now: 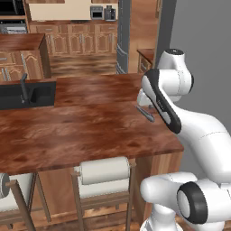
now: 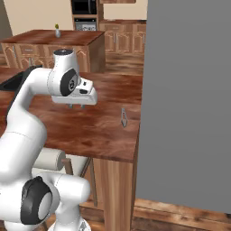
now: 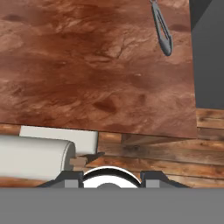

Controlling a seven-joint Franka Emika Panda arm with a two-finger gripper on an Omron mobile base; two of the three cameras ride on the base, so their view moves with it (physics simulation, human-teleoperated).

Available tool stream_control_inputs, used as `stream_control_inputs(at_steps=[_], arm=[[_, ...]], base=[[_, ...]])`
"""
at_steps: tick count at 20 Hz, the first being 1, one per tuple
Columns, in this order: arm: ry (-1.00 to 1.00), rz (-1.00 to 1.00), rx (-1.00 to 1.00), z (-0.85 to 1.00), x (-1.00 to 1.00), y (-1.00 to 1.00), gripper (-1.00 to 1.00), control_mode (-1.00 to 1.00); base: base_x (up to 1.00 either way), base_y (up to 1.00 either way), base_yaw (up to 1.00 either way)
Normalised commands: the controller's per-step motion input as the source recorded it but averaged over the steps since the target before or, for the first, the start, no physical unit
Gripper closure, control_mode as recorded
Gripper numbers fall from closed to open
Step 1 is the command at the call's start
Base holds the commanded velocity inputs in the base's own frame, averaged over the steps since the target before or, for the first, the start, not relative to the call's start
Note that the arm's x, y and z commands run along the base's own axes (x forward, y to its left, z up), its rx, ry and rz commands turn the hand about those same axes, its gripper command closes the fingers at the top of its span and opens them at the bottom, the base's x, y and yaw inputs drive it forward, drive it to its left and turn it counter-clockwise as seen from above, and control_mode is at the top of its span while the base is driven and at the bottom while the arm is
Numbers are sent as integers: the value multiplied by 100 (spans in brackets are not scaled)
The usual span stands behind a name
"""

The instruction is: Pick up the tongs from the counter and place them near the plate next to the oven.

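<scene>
The tongs [image 1: 145, 113] lie flat on the table [image 1: 81, 131], close to its right-hand edge, where a grey wall panel [image 2: 189, 99] stands beside the table. In the right base view the tongs [image 2: 123, 117] appear as a slim grey piece just short of that panel, with bare wood grain all around them. In the hand view the tongs [image 3: 162, 28] sit in the upper right, their two slim arms meeting at a rounded end that points toward the table's near edge. The end effector [image 2: 76, 106] hangs above the table, clear of the surface and well apart from the tongs, with nothing between its fingers. Its two short fingers [image 2: 70, 106] point downward with a visible gap between them, so it is spread. In the left base view the arm's dark-trimmed link covers part of the table just beside the tongs. A black sink [image 1: 27, 92] with a faucet is set into the far left of the table. A stool [image 1: 103, 173] with a pale cushion stands under the near edge.
</scene>
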Motion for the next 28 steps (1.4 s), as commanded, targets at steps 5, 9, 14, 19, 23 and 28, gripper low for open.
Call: stream_control_inputs(at_steps=[5,9,14,19,23,28], arm=[[0,0,0,-10,26,-10,-100,-100],[8,0,0,-27,67,-45,-100,-100],[18,0,0,-24,61,-46,-100,-100],[22,0,0,-29,51,-16,-100,-100],[11,0,-4,-33,41,0,-100,-100],[0,0,-8,-18,23,-2,-100,-100]], base=[[0,0,0],[0,0,0],[0,0,0],[0,0,0],[0,0,0],[0,0,0]])
